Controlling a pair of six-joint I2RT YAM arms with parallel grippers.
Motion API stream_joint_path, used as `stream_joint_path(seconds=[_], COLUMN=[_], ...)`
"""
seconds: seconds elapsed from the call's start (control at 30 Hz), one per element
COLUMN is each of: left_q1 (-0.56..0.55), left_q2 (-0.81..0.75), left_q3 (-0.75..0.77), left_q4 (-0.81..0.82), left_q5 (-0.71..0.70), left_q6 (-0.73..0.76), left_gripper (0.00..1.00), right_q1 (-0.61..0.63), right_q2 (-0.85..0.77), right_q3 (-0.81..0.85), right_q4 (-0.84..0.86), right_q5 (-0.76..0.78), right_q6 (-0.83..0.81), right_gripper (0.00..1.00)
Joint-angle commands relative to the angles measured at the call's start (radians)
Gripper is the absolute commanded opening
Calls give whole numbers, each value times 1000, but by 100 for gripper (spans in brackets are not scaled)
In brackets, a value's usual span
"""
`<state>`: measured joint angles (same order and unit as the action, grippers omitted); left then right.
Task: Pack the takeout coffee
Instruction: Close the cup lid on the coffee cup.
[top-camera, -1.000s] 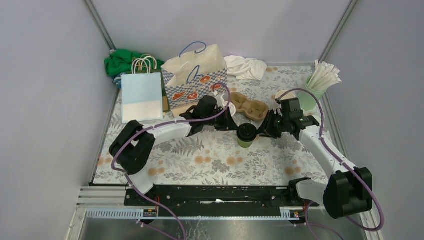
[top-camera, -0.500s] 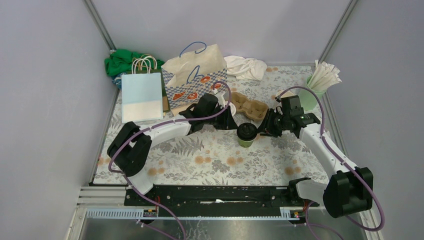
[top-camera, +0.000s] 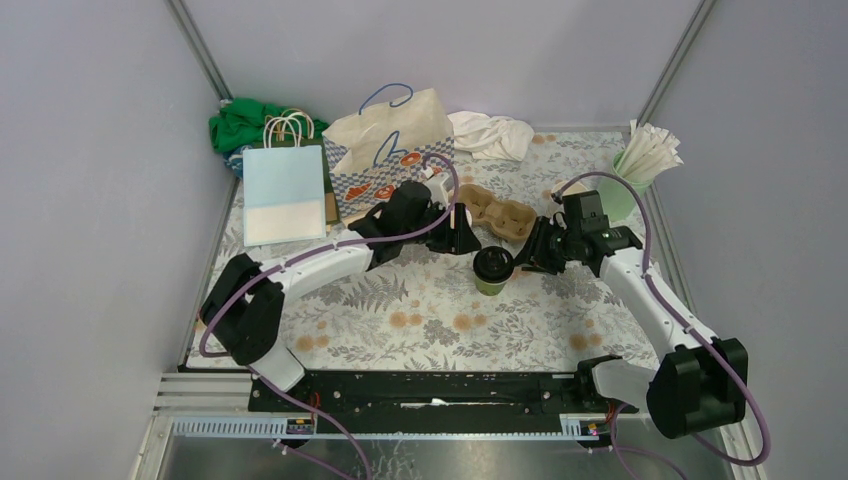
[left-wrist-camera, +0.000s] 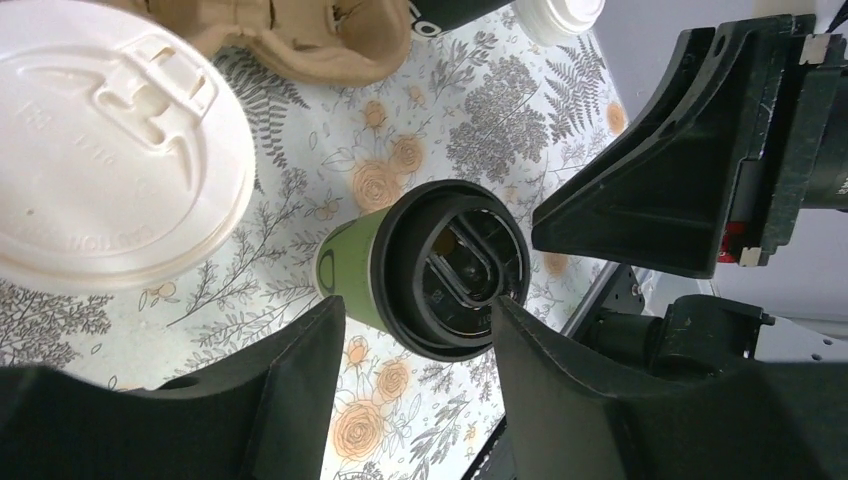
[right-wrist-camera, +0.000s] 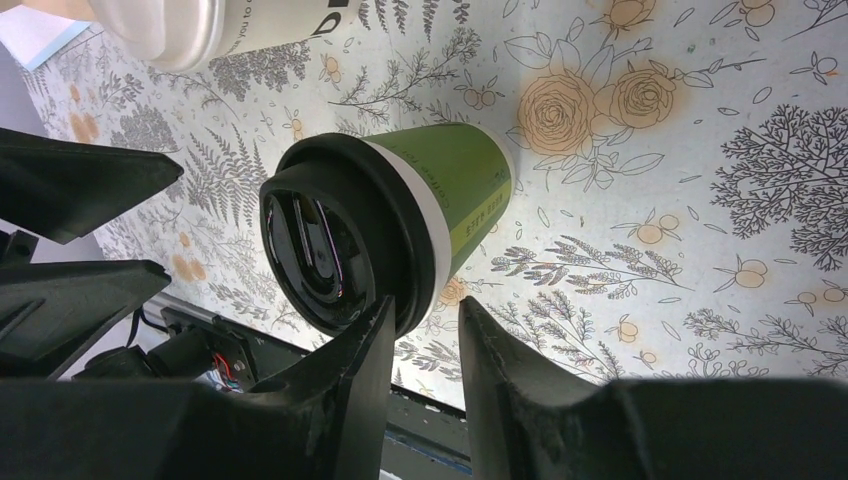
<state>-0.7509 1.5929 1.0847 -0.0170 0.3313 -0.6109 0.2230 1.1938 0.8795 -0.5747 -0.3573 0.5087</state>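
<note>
A green paper cup with a black lid (top-camera: 493, 268) stands upright on the floral table, between my two grippers. My left gripper (top-camera: 465, 240) is open; in its wrist view the black lid (left-wrist-camera: 440, 265) shows between the fingertips. My right gripper (top-camera: 528, 260) stands narrowly open (right-wrist-camera: 424, 305), one fingertip (right-wrist-camera: 380, 320) at the edge of the cup's lid (right-wrist-camera: 350, 240). A cream cup with a white lid (left-wrist-camera: 110, 150) stands beside the brown cardboard carrier (top-camera: 500, 212). A dark cup (top-camera: 572, 190) with a white lid is partly hidden behind the right arm.
A patterned paper bag (top-camera: 390, 150) and a light-blue bag (top-camera: 285, 190) stand at the back left. Green cloth (top-camera: 245, 120) and white cloth (top-camera: 490, 135) lie along the back wall. A mint tumbler of wrapped straws (top-camera: 635, 175) stands at the back right.
My left gripper has opened wide and its arm has swung slightly. The right gripper has barely widened. The green cup has not moved.
</note>
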Motion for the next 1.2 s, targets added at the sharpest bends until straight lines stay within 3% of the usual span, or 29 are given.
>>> stream_joint_path(seconds=[0.0,0.1,0.17,0.23,0.43,0.63,1.17], left_q1=[-23,-51,-67,-73,-75,-82,-84], left_q2=[-11,22,43,55,75,83,131], left_q3=[64,102,131,146,174,186,203], left_q4=[19,-4,-34,-49,-75,-100,-107], left_q5=[-3,-12,-36,-58,-87,-109,-66], left_q6=[44,78,106,123,155,172,186], left_gripper=[58,56,57,57,49,48,45], right_q1=[11,10,10,10,10,10,10], right_q2=[-40,-57,-64,-70,-43,-9,16], right_q3=[20,11,9,4,-24,-35,-88], right_q4=[1,21,27,38,86,107,153], right_q5=[-3,-21,-36,-40,-79,-84,-95], right_q6=[1,18,22,26,44,42,60], right_gripper=[35,35,53,61,53,57,49])
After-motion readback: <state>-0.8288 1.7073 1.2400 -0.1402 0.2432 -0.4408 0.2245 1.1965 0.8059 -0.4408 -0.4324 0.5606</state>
